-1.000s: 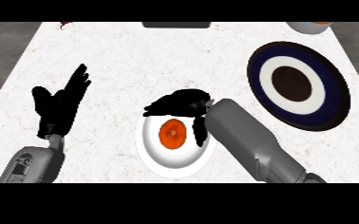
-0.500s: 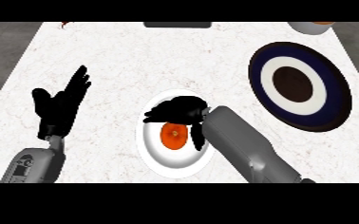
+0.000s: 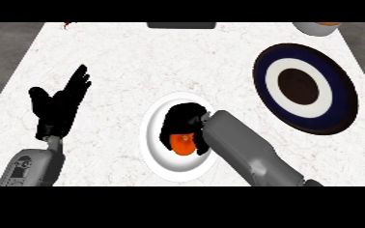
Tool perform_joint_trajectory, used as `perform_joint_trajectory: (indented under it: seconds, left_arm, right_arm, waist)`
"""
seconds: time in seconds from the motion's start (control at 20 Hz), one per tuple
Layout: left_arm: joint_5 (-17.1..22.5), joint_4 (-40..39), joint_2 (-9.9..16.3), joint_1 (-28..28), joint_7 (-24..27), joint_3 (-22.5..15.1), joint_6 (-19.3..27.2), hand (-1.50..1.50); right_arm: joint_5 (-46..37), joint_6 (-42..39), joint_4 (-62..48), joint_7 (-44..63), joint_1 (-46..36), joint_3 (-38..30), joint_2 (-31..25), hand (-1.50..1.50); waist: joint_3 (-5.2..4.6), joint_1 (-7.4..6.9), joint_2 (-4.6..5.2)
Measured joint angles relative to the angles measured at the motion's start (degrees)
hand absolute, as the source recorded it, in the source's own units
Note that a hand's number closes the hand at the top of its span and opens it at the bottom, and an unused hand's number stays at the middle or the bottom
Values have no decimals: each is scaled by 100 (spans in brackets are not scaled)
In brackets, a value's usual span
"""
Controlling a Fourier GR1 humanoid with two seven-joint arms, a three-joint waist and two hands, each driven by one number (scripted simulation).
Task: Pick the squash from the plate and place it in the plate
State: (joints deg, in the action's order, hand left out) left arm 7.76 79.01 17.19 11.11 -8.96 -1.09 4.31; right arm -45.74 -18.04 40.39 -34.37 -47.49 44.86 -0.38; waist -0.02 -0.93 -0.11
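The right hand (image 3: pixel 184 123) had come down over the squash (image 3: pixel 184 145) since half a second earlier, when it lay across the far part of the white plate (image 3: pixel 153 152) with most of the orange squash showing below it. Now its black fingers were curled over the top and sides of the squash, so that only the near end of the orange still showed, just under the palm. The squash remained on the white plate, near its middle, and whether it had lifted off the surface could not be told. The grey right forearm (image 3: pixel 246 149) ran from the lower right up to the plate and covered the plate's right rim. The left hand (image 3: pixel 61 104) rested at the left of the counter (image 3: pixel 143 58), open with fingers straight and pointing away, in much the same place as before. The dark blue plate (image 3: pixel 306 87), with its white ring and dark centre, lay well apart at the right and carried nothing. At the far edge a dark tray (image 3: pixel 181 25) and part of a bowl (image 3: pixel 317 28) were cut off by the view.
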Motion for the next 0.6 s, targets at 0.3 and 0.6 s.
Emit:
perform_joint_trajectory:
  seconds: [0.3,0.6]
  left_arm:
    - [-119,101,-132,-101,-9,-4,14,0]
    - [-112,113,-66,-380,35,171,102,0]
  right_arm:
    - [258,170,64,-23,190,46,-32,150]
    - [909,186,811,896,963,-872,-478,150]
  waist:
    - [2,-9,-4]
    - [-3,386,-104]
